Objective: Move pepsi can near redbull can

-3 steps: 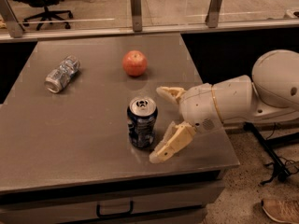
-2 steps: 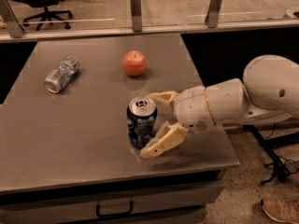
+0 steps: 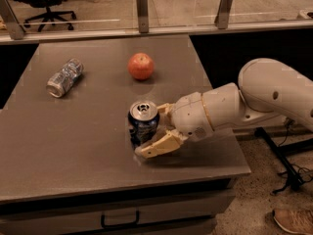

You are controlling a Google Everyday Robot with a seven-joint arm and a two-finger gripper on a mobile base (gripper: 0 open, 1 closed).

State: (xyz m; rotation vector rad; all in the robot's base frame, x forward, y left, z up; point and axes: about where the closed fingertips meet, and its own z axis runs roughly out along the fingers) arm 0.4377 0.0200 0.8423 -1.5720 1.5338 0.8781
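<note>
The pepsi can [image 3: 142,124], dark navy with a silver pull-tab top, stands upright on the grey table [image 3: 73,146] near the front middle. My gripper [image 3: 149,130] reaches in from the right and is closing around the can. One finger [image 3: 157,146] lies along its front side and the other [image 3: 164,108] sits behind it. The redbull can [image 3: 64,77], slim and silver-blue, lies on its side at the far left of the table, well away from the pepsi can.
A red apple [image 3: 141,66] sits behind the pepsi can, toward the table's back middle. My white arm [image 3: 254,102] stretches over the table's right edge. A glass railing [image 3: 142,9] runs behind the table. A drawer handle [image 3: 120,222] shows below the front edge.
My gripper has moved left around the pepsi can and its fingers have drawn closer around it. The can has shifted slightly left. The redbull can and apple have not moved.
</note>
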